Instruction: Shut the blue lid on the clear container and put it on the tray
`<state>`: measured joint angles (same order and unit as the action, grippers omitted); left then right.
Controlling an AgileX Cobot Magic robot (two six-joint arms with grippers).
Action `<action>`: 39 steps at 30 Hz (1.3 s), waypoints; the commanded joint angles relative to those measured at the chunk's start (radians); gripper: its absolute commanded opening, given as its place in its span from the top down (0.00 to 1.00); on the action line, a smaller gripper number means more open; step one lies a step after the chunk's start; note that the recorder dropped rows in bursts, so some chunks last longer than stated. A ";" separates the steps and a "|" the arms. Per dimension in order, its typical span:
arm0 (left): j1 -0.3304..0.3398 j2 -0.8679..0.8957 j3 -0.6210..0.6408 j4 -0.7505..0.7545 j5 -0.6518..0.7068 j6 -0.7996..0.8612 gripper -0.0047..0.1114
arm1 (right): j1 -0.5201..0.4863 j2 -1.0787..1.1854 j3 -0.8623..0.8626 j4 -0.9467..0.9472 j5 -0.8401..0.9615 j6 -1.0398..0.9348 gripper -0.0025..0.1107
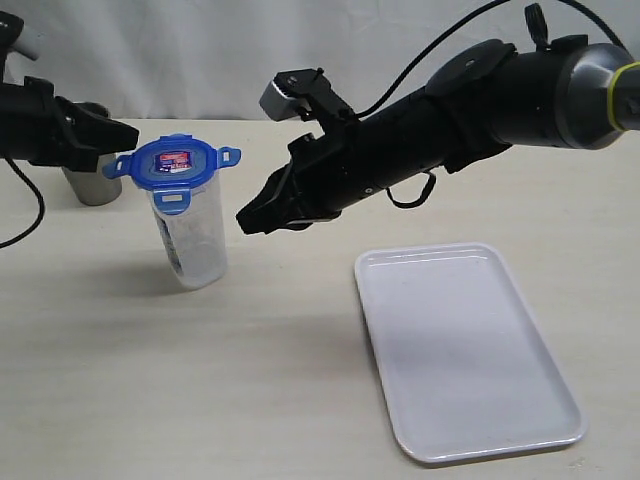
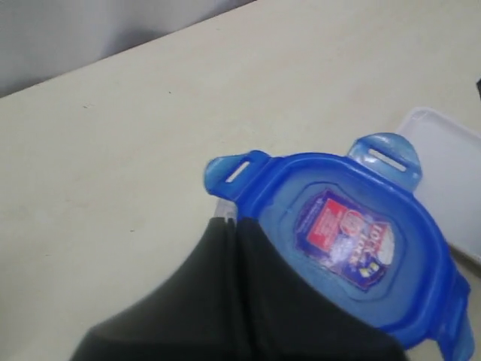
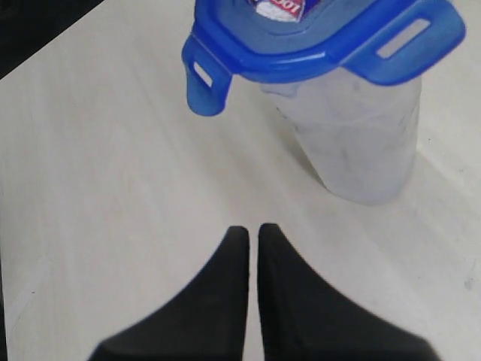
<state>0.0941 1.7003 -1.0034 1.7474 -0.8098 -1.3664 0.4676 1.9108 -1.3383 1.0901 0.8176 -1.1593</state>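
Observation:
The blue lid rests on top of the clear container, which stands upright on the table left of centre. Its side tabs stick outward. My left gripper is shut, its tip at the lid's left edge. In the left wrist view the joined fingers lie over the lid's rim beside the red-and-white sticker. My right gripper is shut and holds nothing, a short way right of the container. The right wrist view shows its tips apart from the container and lid. The white tray lies at the front right.
A grey metal cup stands behind the left arm at the far left. The tray's corner shows beyond the lid in the left wrist view. Bare tabletop lies between the container and the tray.

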 commanded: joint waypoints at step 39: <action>-0.084 -0.165 0.142 -0.003 0.291 0.059 0.96 | -0.002 -0.043 -0.010 0.009 -0.148 0.004 0.94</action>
<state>0.0131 1.5459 -0.8645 1.7529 -0.5245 -1.3116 0.4676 1.9006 -1.3403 1.0901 0.7274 -1.1593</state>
